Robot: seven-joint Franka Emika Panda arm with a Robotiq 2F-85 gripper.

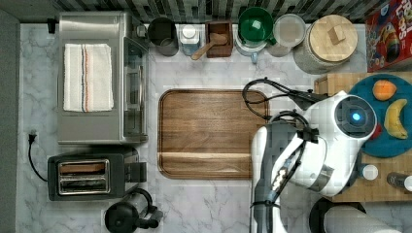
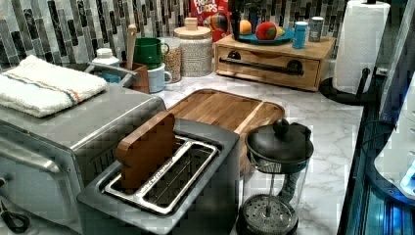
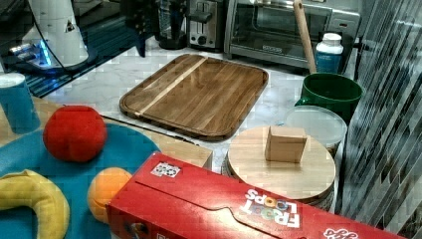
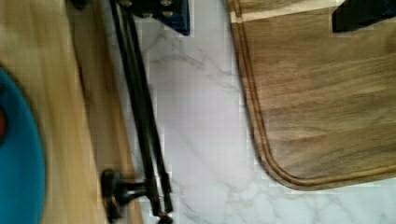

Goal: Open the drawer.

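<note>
Fingers (image 4: 359, 14) are held apart over the worktop (image 4: 201, 116), one just beside the handle (image 4: 142, 116) run lengthwise along the shut drawer (image 2: 264, 77), which is faced toward the tray (image 4: 327, 93).

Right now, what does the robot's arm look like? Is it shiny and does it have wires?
The robot arm is chunky and rounded, mostly glossy white with dark grey bands at its joints. One round cap carries a glowing blue light. Black cables loop out from it and run along its side. In the wrist view, dark blocky parts with a blue edge show at the picture's edge.
</note>
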